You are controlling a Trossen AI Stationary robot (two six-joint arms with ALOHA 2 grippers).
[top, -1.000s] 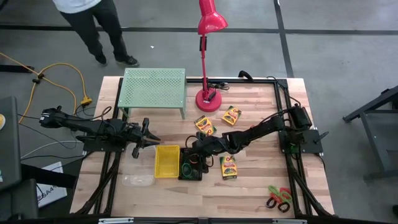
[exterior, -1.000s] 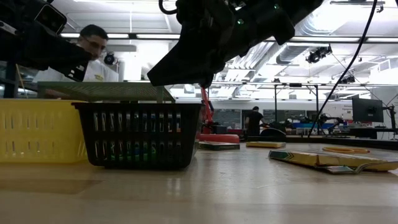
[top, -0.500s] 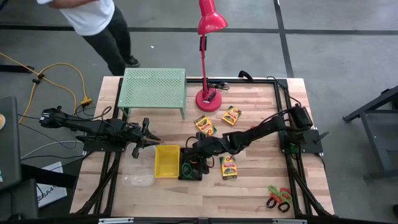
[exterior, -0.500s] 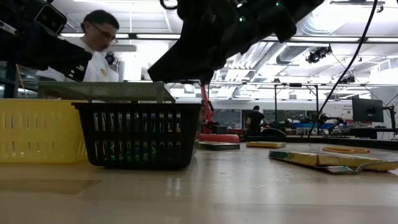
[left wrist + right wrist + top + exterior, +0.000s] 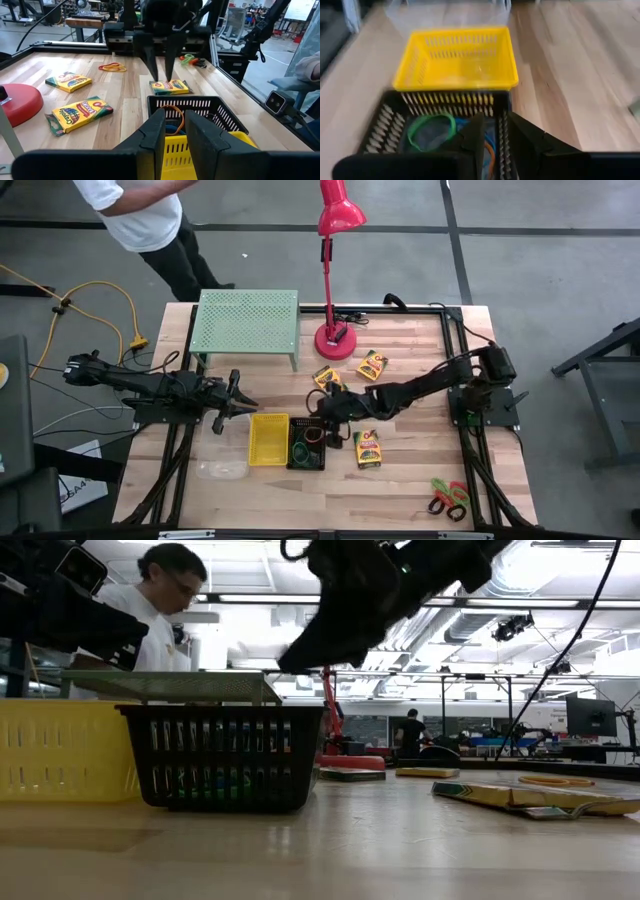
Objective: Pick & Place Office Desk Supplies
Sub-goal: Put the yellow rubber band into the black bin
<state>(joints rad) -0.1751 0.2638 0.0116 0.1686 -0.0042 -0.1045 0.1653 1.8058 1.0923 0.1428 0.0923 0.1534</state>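
Note:
The black mesh bin [image 5: 307, 445] stands beside the yellow bin [image 5: 268, 438] near the table's middle, and a green loop [image 5: 431, 131] and an orange loop [image 5: 172, 112] lie in it. My right gripper [image 5: 322, 414] hovers just above the black bin's far right corner, slanting down, its fingers a narrow gap apart with nothing between them. Three crayon boxes [image 5: 367, 448] [image 5: 328, 378] [image 5: 372, 365] lie flat on the wood. The scissors [image 5: 448, 498] lie at the near right. My left gripper [image 5: 240, 396] waits level at the left, narrowly open.
A red desk lamp [image 5: 335, 335] and a light-green perforated rack [image 5: 248, 325] stand at the far side. A clear bin [image 5: 222, 470] sits near left of the yellow bin. More loops [image 5: 112, 66] lie on the wood toward the right. A person [image 5: 140, 220] walks beyond the far left edge.
My right gripper has risen and drawn back from over the black mesh bin toward the table's right and far side, tipping a little more level. Its finger gap looks the same. The bins and boxes have stayed put. The person behind has walked along.

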